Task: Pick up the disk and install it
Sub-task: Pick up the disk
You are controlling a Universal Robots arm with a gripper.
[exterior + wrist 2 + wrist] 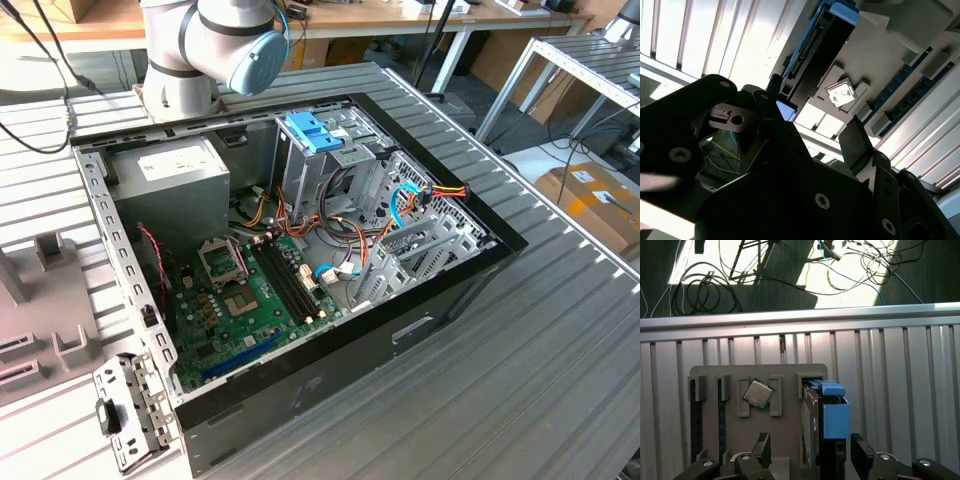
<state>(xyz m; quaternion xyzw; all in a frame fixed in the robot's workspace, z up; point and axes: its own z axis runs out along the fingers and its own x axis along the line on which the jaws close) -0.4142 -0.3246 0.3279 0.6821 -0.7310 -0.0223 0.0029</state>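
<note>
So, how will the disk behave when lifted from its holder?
The disk looks like a rigid metal slab: probably stiff and heavy for its size. Standing on edge in the grey holder, it may tip once freed. Its blue plastic bracket could flex slightly if squeezed.

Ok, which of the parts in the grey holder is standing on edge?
The disk, in its light blue carrier, standing in the end slot of the holder below the open gripper. The processor chip beside it lies flat and askew.
</note>
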